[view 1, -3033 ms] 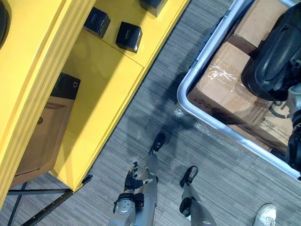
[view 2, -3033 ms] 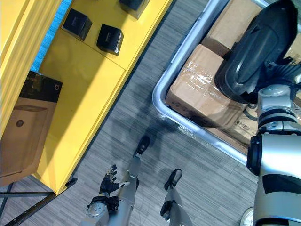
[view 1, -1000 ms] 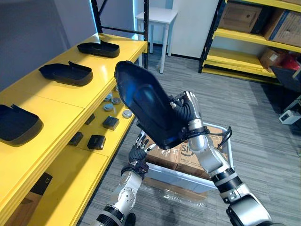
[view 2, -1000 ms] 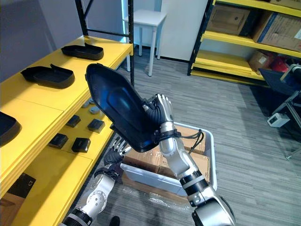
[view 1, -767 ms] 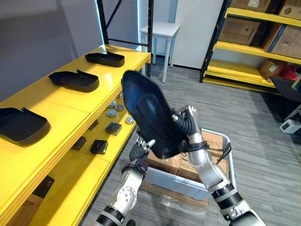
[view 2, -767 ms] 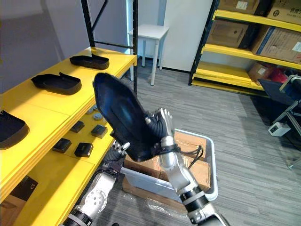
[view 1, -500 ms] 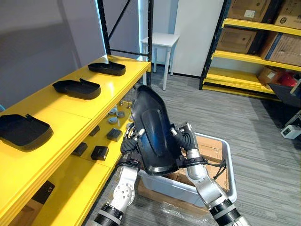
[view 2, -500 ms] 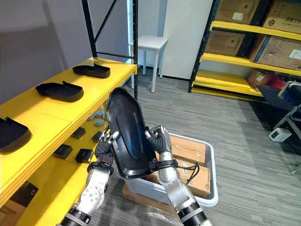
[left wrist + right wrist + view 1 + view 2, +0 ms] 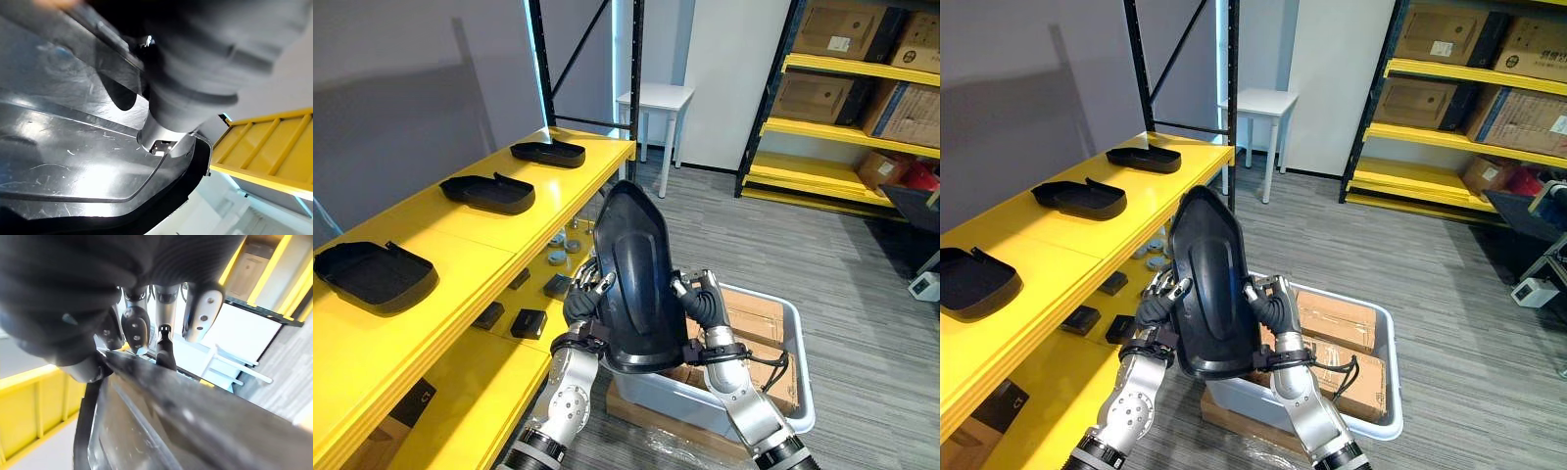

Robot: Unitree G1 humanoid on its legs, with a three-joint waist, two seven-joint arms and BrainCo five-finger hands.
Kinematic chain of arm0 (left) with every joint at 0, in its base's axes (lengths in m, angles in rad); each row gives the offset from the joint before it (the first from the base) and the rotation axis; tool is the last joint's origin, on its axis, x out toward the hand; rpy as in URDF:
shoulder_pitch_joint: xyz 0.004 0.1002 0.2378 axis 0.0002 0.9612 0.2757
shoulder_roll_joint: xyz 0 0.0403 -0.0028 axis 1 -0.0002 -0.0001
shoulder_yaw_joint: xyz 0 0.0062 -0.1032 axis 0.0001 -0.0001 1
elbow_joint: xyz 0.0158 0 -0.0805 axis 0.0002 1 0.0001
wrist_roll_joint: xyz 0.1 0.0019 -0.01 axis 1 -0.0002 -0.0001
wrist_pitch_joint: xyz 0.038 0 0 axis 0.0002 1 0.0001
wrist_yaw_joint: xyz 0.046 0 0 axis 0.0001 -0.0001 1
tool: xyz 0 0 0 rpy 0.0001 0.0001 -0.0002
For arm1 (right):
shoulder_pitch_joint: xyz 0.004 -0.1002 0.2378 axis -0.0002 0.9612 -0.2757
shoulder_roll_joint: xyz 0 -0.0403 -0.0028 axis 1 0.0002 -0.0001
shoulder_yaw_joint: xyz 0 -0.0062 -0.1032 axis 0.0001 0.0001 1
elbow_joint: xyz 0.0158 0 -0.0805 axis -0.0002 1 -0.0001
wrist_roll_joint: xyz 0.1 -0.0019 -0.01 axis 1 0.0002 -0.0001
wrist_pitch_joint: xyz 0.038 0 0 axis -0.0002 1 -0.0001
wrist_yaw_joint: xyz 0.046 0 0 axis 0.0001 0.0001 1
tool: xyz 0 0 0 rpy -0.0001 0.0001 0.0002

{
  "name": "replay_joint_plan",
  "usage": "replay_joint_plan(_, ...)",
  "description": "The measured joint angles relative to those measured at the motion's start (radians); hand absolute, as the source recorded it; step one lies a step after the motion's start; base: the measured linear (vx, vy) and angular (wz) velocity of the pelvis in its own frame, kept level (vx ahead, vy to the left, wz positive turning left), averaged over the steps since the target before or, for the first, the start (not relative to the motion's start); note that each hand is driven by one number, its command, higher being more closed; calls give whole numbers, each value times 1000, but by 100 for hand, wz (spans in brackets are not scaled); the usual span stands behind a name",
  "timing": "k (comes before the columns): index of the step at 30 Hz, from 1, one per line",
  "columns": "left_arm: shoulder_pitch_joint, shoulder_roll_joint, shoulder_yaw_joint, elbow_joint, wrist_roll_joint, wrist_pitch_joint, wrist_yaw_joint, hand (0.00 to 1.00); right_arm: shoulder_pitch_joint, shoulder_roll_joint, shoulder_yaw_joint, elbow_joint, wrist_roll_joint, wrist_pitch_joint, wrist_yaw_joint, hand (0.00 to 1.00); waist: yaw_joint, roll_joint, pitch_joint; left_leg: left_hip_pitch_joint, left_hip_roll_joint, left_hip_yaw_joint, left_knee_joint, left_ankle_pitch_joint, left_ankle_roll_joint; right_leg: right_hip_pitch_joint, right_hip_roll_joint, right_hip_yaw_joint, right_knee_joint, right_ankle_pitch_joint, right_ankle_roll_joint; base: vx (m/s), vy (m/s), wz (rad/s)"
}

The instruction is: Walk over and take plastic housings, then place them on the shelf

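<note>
Left eye view: big black plastic housing (image 9: pixel 636 274) stands upright, narrow end up, clamped betw. both hands above the grey tote (image 9: pixel 796 354) of cardboard boxes (image 9: pixel 751 305). Left hand (image 9: pixel 583 297) pinches the left rim, thumb on the shell in left wrist view. Right hand (image 9: pixel 702 311) has its fingers curled round the right rim. Two-sided grip prob. because the shell's wide, thin and glossy-smooth w/ a raised centre ridge, so slippy for one hand. Yellow shelf (image 9: pixel 460 240) runs along robot's left. Three similar housings (image 9: pixel 374 274) lie flat, hollow side up, spaced along its top deck. Bare deck betw. the near two looks the likely drop spot.
</note>
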Motion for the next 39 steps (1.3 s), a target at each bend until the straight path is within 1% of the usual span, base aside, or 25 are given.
replay_joint_plan(3, 6, 18, 2, 0, 50, 4, -1, 100, 10, -1, 10, 7, 0, 0, 11, 100, 0, 0, -3, 1, 0, -3, 0, 0, 0, 1, 1, -6, 1, 0, 0, 18, 9, 2)
replay_joint_plan(6, 55, 21, 12, -27, 112, 15, -4, 100, 40, -2, 29, 7, -3, 0, 19, 100, -1, 1, -14, 3, -8, -18, 0, 1, 1, 8, -3, -20, 2, -3, 2, 26, 22, 13)
replay_joint_plan(9, 131, 26, 37, -61, 109, 14, -19, 100, 42, -6, 67, 7, -10, 0, 44, 100, 8, 2, -17, 3, -11, -27, 0, 1, 1, 9, -3, -28, 10, -9, 3, 14, 24, 12)
replay_joint_plan(11, 165, 24, 52, -61, 100, 17, -34, 100, 42, -19, 86, 7, -30, 0, 60, 100, 10, 4, -16, -17, -23, -66, 15, 5, 4, 8, -7, -77, 37, -28, 5, 0, 12, 53)
replay_joint_plan(12, 169, 23, 52, -61, 95, 17, -39, 100, 42, -23, 86, 7, -35, 0, 64, 100, 15, 4, -16, -27, -28, -72, 24, 5, 4, 6, -9, -89, 42, -31, 6, 4, 33, 71)
replay_joint_plan(13, 176, 22, 53, -60, 77, 17, -44, 100, 41, -29, 87, 6, -45, -1, 71, 100, 25, 5, -15, -54, -36, -44, 42, 0, 8, 5, -14, -119, 43, -33, 8, 12, 51, 58)
replay_joint_plan(14, 178, 19, 53, -59, 65, 18, -45, 100, 39, -33, 90, 5, -45, -1, 72, 100, 26, 7, -14, -74, -29, 18, 59, -12, 31, 6, -16, -136, 43, -34, 10, 33, 85, 83)
replay_joint_plan(15, 184, 10, 59, -54, 46, 17, -52, 100, 31, -40, 96, 5, -46, -1, 74, 100, 23, 12, -11, -112, -4, 160, 101, -30, 58, 10, -24, -175, 47, -38, 17, 27, 97, 81)
replay_joint_plan(16, 196, 0, 66, -44, 28, 17, -59, 100, 23, -44, 105, 5, -49, -1, 76, 100, 27, 18, -7, -123, 15, 244, 122, -26, 61, 13, -33, -190, 62, -49, 31, 31, 103, 65)
replay_joint_plan(17, 206, -1, 69, -42, 21, 16, -59, 100, 18, -41, 106, 5, -54, -1, 78, 100, 36, 18, -7, -121, 12, 252, 124, -19, 69, 15, -39, -189, 67, -55, 40, 35, 104, 31)
replay_joint_plan(18, 230, 0, 84, -42, 16, 14, -60, 100, -6, -36, 120, 5, -85, -1, 83, 100, 40, 18, -7, -119, 1, 254, 121, -18, 71, 13, -55, -190, 74, -62, 48, 58, 108, 11)
replay_joint_plan(19, 242, 1, 91, -42, 8, 14, -60, 0, -35, -31, 125, 1, -99, -1, 88, 100, 42, 19, -6, -117, -12, 258, 111, -18, 71, 11, -68, -192, 77, -66, 48, 62, 93, 8)
replay_joint_plan(21, 245, 3, 89, -43, 8, 16, -66, 0, -64, -28, 125, -1, -121, -1, 97, 100, 49, 19, -6, -111, -24, 267, 94, -12, 78, 3, -85, -189, 89, -70, 55, 54, 59, -1)
replay_joint_plan(22, 244, 8, 77, -44, 9, 24, -88, 0, -79, -23, 125, -2, -121, -1, 101, 100, 49, 19, -6, -107, -30, 274, 85, -3, 84, -3, -94, -187, 98, -72, 62, 56, 40, -6)
replay_joint_plan(24, 244, 17, 42, -44, 7, 46, -110, 0, -89, -12, 126, -7, -122, -1, 108, 100, 48, 19, -6, -96, -36, 282, 69, 6, 95, -5, -103, -183, 104, -73, 67, 44, 14, -7)
replay_joint_plan(26, 250, 16, 3, -44, -12, 78, -130, 0, -93, 11, 119, -11, -121, -1, 107, 100, 46, 18, -6, -75, -39, 294, 44, 16, 107, -4, -110, -179, 107, -75, 70, 43, -3, -12)
replay_joint_plan(27, 255, 15, -5, -44, -14, 86, -133, 100, -95, 15, 119, -16, -120, -1, 106, 100, 44, 18, -6, -72, -40, 298, 41, 16, 108, -4, -111, -177, 108, -75, 70, 35, -4, -14)
replay_joint_plan(28, 262, 16, -21, -44, -24, 99, -140, 100, -101, 22, 122, -19, -120, -1, 106, 100, 35, 18, -6, -69, -40, 303, 37, 17, 108, -6, -112, -171, 107, -75, 70, 30, -3, -16)
replay_joint_plan(29, 266, 16, -29, -43, -34, 112, -146, 100, -104, 26, 122, -19, -120, -1, 109, 100, 34, 18, -6, -61, -40, 310, 26, 19, 109, -8, -111, -162, 108, -76, 70, 24, -2, -17)
replay_joint_plan(32, 268, 17, -33, -43, -52, 133, -164, 100, -106, 26, 122, -19, -118, -1, 114, 100, 20, 19, -6, -43, -39, 315, 1, 31, 110, -7, -111, -156, 108, -77, 70, 17, -8, -8)
replay_joint_plan(35, 268, 18, -33, -42, -70, 139, -168, 100, -106, 27, 122, -20, -113, -3, 114, 100, 10, 19, -6, -43, -39, 315, 1, 33, 110, -5, -111, -157, 109, -79, 70, 0, 0, 0)
replay_joint_plan(39, 268, 18, -31, -38, -90, 138, -167, 100, -105, 34, 125, -24, -113, -13, 116, 100, 8, 19, -6, -43, -39, 314, 1, 33, 110, -5, -111, -158, 110, -80, 69, 0, 0, 0)
